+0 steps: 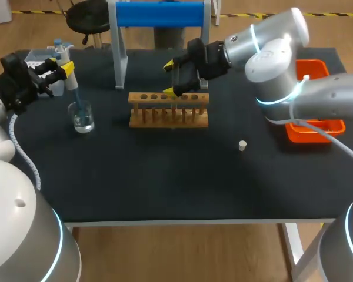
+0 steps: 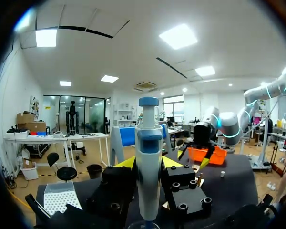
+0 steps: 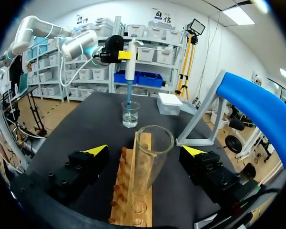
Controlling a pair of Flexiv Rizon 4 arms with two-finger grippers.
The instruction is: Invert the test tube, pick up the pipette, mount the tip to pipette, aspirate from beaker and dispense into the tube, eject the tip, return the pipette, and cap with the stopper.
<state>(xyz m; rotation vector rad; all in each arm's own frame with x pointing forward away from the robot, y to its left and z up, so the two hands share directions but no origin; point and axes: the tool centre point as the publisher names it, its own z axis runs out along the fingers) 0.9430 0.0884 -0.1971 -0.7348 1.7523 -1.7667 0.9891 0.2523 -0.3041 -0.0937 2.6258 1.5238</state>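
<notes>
Over the left side of the table (image 1: 165, 188) in the head view, the left claw (image 1: 63, 69) grips the pipette (image 1: 73, 91), whose lower end sits inside the beaker (image 1: 82, 117). The pipette's long axis runs near upright with a slight lean, button end up and tip down into the clear liquid (image 1: 82, 124). Drawing up liquid looks like the step in hand. To do it well, I would keep the tip under the surface and off the glass floor, and hold the pipette steady. I would then lift it straight out so the beaker is not dragged. The right claw (image 1: 172, 78) hovers at the wooden rack (image 1: 169, 110). The stopper (image 1: 242, 145) lies well apart from the rack on the table.

From the left wrist, the pipette stands straight up between the yellow tips (image 2: 125, 162), clamped from both sides.

From the right wrist, the claw is spread wide. The test tube (image 3: 150, 157) stands upright in the rack between its fingers (image 3: 96, 150), touching neither, with its mouth upward.
</notes>
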